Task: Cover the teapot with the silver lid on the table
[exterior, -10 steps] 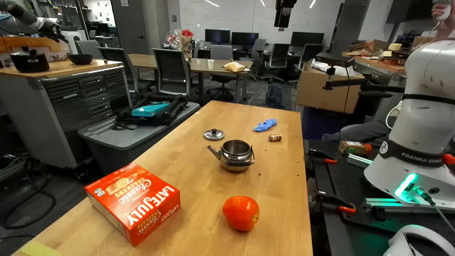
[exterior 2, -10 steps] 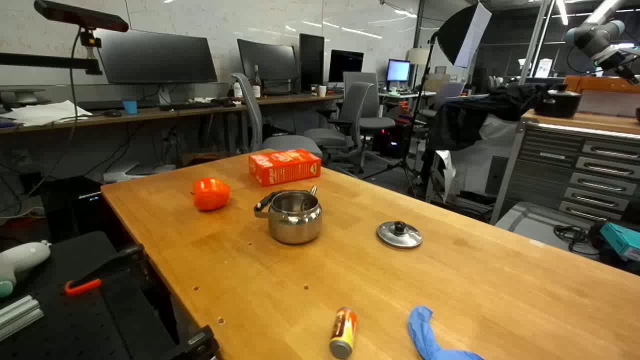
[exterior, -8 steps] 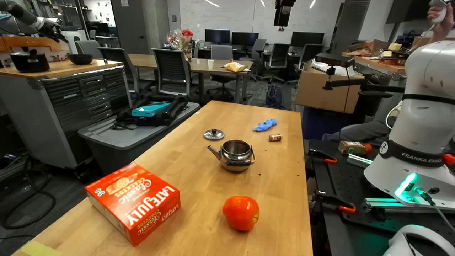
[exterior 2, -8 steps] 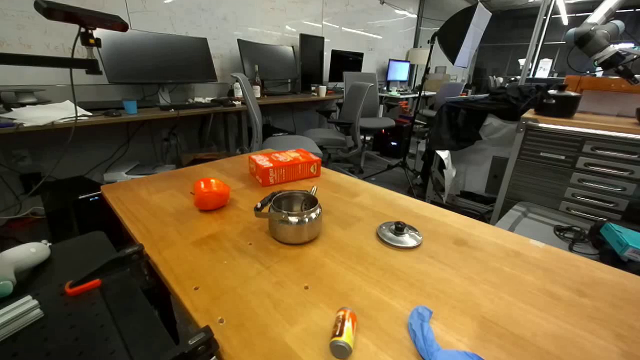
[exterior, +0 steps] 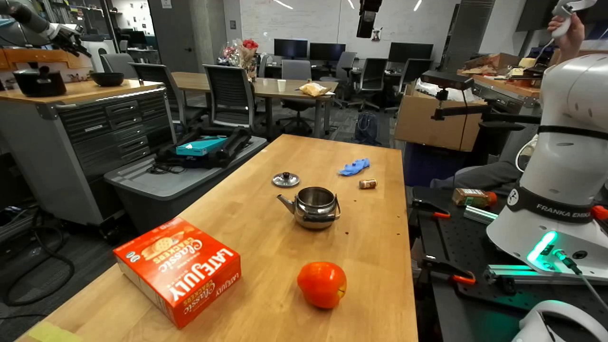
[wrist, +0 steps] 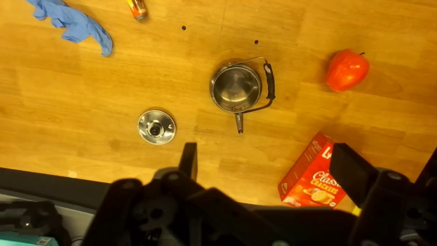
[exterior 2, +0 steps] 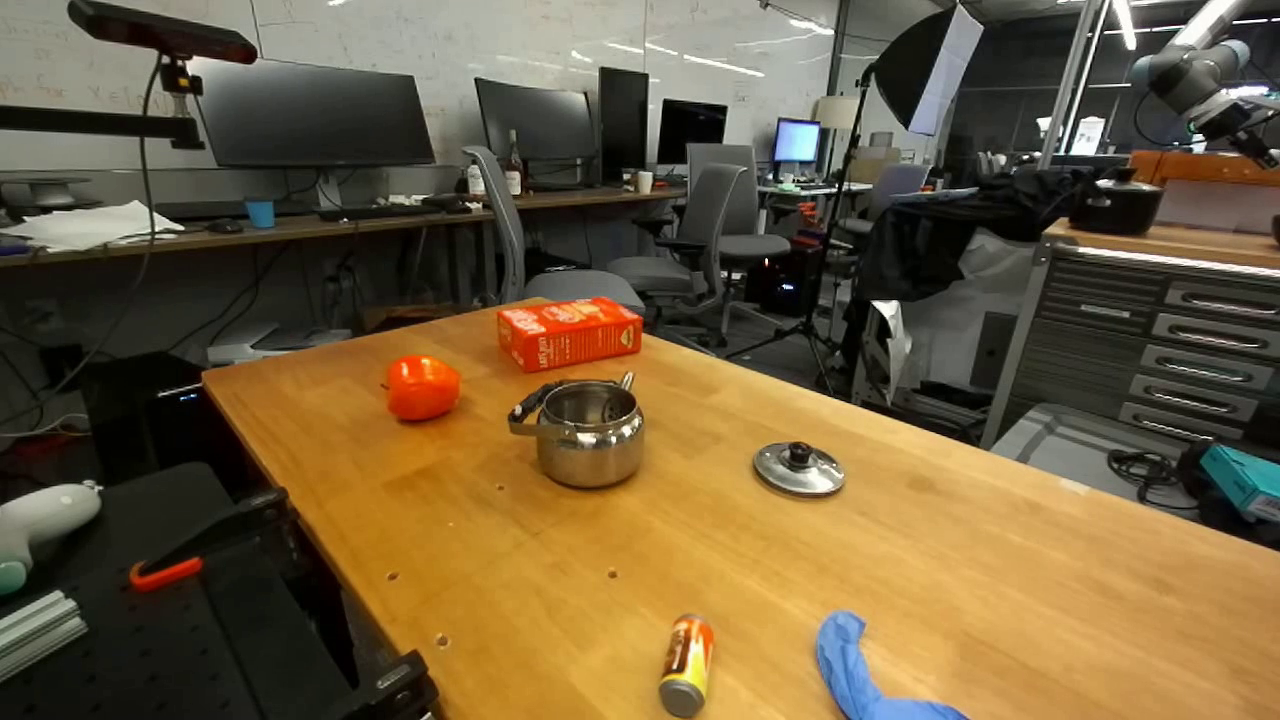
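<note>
Observed gripper (exterior: pixel 365 33) shifted slightly leftward in an exterior view since the earlier frame, empty with fingers (wrist: pixel 188 160) spread wide, and judged due a sideways move toward silver lid (wrist: pixel 156 127), flat on table (wrist: pixel 85 95) outside the finger gap, left of teapot (wrist: pixel 235 87) in wrist view.

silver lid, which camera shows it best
The wrist view: it looks down on the silver lid, showing the nearly round face unblocked, with the dark knob. Both exterior views show it whole, but smaller and at a slant, as an oval.
</note>
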You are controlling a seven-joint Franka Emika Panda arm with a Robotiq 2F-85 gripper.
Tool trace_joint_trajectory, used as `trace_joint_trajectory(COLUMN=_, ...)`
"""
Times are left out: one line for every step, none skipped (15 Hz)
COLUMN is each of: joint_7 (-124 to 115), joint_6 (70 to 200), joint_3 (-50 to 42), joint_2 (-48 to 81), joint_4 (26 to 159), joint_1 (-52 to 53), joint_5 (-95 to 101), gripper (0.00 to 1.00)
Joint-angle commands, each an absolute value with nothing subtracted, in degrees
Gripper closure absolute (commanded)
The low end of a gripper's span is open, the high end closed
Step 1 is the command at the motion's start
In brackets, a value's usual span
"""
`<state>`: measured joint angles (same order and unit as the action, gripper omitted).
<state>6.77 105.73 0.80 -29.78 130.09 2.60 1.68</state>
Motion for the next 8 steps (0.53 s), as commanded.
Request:
trace_joint_trajectory(joint_7=4.98, joint_6=108.14, joint_3=0.41, joint_2=-26.85, joint_4=127.52, joint_1=2.53, joint_5=0.14, gripper=0.0)
trace_joint_trajectory(joint_7=4.54, joint_6=109.23, joint_3=0.42, joint_2=-26.16, joint_4=127.19, joint_1=2.45, joint_5=-0.02, gripper=0.0)
trace_joint_trajectory(joint_7=4.13, joint_6=110.45, joint_3=0.35, joint_2=-25.37, joint_4=126.8, joint_1=2.38, joint_5=-0.35, gripper=0.0)
trace_joint_trajectory(joint_7=3.98, joint_6=112.02, joint_3=0.29, joint_2=-24.3, joint_4=126.3, joint_1=2.26, joint_5=-0.45, gripper=0.0)
trace_joint_trajectory(joint_7=3.6, joint_6=112.9, joint_3=0.34, joint_2=-23.21, joint_4=125.66, joint_1=2.07, joint_5=-0.24, gripper=0.0)
trace_joint_trajectory(joint_7=3.5, joint_6=113.57, joint_3=0.26, joint_2=-21.71, joint_4=124.66, joint_1=1.95, joint_5=-0.14, gripper=0.0)
trace_joint_trajectory(joint_7=3.22, joint_6=114.19, joint_3=0.23, joint_2=-20.39, joint_4=123.77, joint_1=1.8, joint_5=-0.07, gripper=0.0)
trace_joint_trajectory(joint_7=2.37, joint_6=115.39, joint_3=0.33, joint_2=-18.74, joint_4=122.72, joint_1=1.47, joint_5=0.29, gripper=0.0)
